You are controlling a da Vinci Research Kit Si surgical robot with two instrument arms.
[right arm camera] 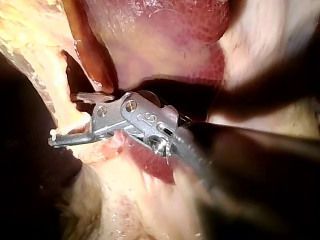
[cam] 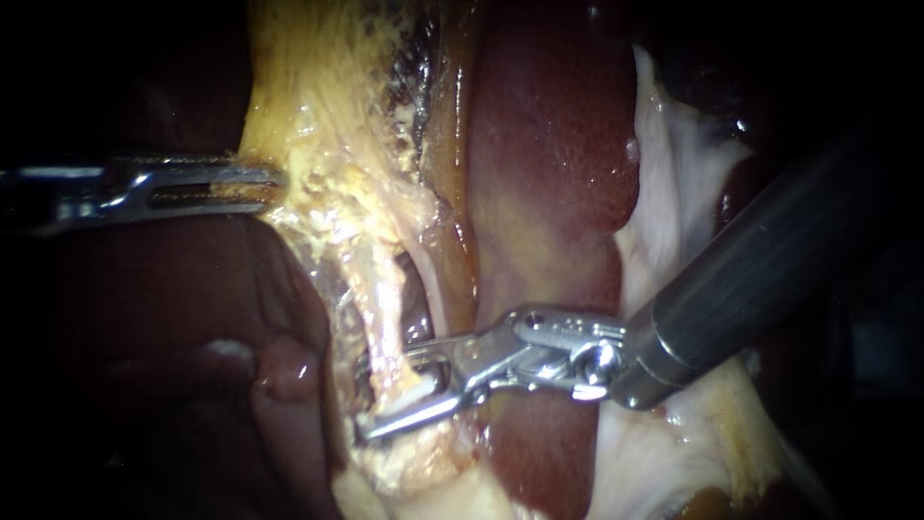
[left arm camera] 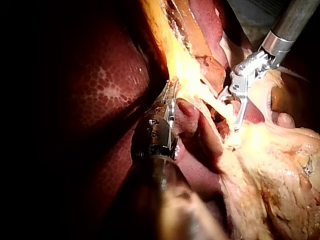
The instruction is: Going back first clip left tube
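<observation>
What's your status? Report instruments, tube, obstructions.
Left instrument shut on pale yellow fatty tissue. Right instrument open, straddling thin pale tube. Dark red liver close behind.

**Liver lobes, yellow fat and pale membrane**

A dark red liver lobe (cam: 553, 144) fills the middle of the endoscope view, smooth and glossy, stretching from far to near. To its left a band of yellow fatty tissue (cam: 327, 116) reaches from the far edge toward the near side, ragged and crumbly, narrower where it is nearer. Left of that band lies a second, darker liver lobe (cam: 164, 327), mostly in shadow, with a small rounded bulge at its right rim. Right of the middle lobe a white, filmy membrane (cam: 683, 202) lies against it, widening into pale yellowish tissue (cam: 712, 453) at the near right.
</observation>
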